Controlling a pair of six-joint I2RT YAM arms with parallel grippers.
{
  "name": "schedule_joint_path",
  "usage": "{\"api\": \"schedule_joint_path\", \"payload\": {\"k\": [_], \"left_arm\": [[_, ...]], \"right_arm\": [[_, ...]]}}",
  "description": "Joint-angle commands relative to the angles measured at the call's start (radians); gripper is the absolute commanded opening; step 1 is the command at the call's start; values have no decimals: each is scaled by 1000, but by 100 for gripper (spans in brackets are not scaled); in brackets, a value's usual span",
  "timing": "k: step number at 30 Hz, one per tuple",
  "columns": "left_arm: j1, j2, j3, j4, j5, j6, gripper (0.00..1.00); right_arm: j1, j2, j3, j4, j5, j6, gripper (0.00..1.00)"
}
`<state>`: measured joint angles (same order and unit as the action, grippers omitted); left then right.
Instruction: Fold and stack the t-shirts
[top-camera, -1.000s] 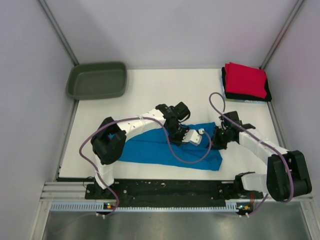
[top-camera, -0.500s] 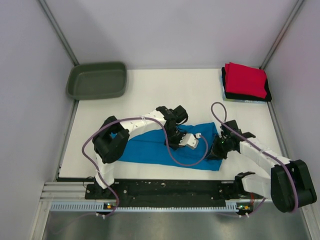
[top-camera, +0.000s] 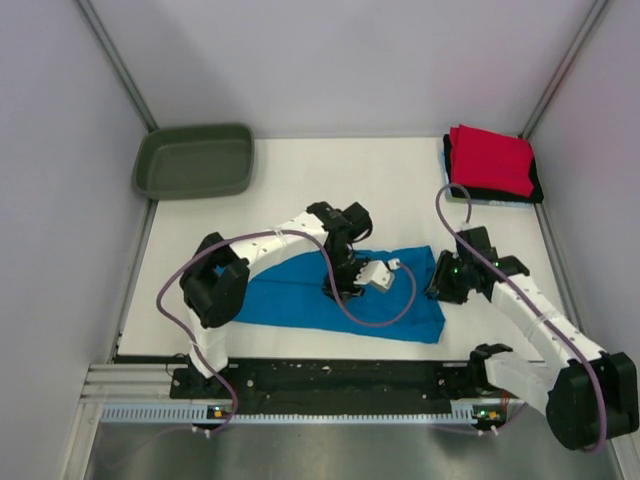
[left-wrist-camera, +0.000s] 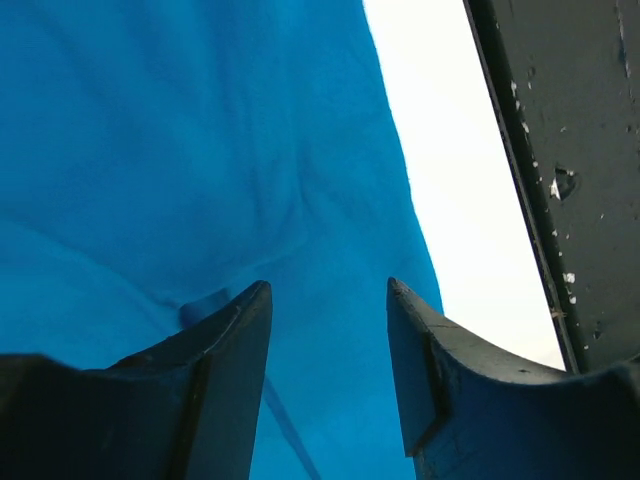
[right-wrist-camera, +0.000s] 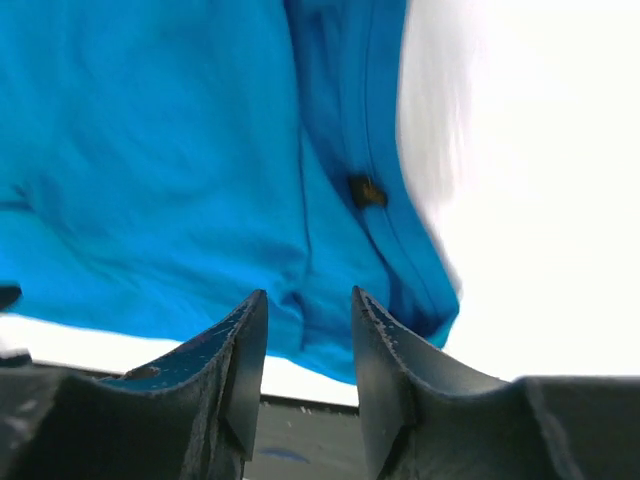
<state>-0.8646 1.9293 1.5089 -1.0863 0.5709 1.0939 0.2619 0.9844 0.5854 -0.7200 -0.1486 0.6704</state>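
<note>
A bright blue t-shirt (top-camera: 290, 298) lies folded into a long strip across the near middle of the table. My left gripper (top-camera: 340, 287) hovers low over its middle, jaws open, with blue cloth (left-wrist-camera: 200, 150) showing below and nothing between the fingers (left-wrist-camera: 240, 340). At the shirt's right end my right gripper (top-camera: 440, 288) is also open, and the cloth's hem (right-wrist-camera: 340, 180) lies beyond its fingertips (right-wrist-camera: 250, 340) without being held. In the far right corner a folded red t-shirt (top-camera: 490, 158) tops a stack with a black one (top-camera: 497, 194) under it.
A dark olive-green tub (top-camera: 193, 160) stands at the far left corner. The black rail (top-camera: 340, 378) with the arm bases runs along the near table edge, close to the shirt. Purple cables loop from both arms over the shirt. Grey walls enclose the table.
Both grippers have gone from shut to open and let go of the blue shirt. The right gripper has drawn back to the right, and the left one has shifted slightly left.
</note>
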Motion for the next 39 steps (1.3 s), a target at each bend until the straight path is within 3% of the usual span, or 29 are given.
{"api": "schedule_joint_path", "payload": {"k": [1,6,10,11,16,18,22,26,30,32,35,39], "left_arm": [[77,-122,65,4,38,-116,53],[255,-159,-2,189,-173,-373,31],[412,-196,-100,268,-281,-442,28],[442,-207,-139,293,-302,-448,28],[600,-248,-251,344,-348,-482,29],[650,-266,-288,351,-352,-486,29],[719,-291,-337,364,-368,-499,29],[750,-317,-377,361,-387,-500,35],[765,-348,-409,359,-394,-503,40],[782,-360,-420,370,-413,-503,43],[831,-351,-420,381,-439,-494,46],[892,-310,-401,387,-445,-486,45]], "right_arm": [[-68,121,177,72,112,-144,37],[-105,318,280,192,107,-212,43],[-108,476,330,292,61,-232,43],[-112,512,344,303,60,-233,42],[-141,689,399,343,9,-235,8],[-147,755,448,350,4,-245,0],[-170,923,640,343,-11,-265,0],[-171,1124,958,303,-67,-279,0],[-173,1370,1374,154,-207,-259,25],[-173,1407,1517,91,-213,-258,34],[-171,1328,1544,83,-192,-305,44],[-171,1089,1347,82,-89,-368,52]]}}
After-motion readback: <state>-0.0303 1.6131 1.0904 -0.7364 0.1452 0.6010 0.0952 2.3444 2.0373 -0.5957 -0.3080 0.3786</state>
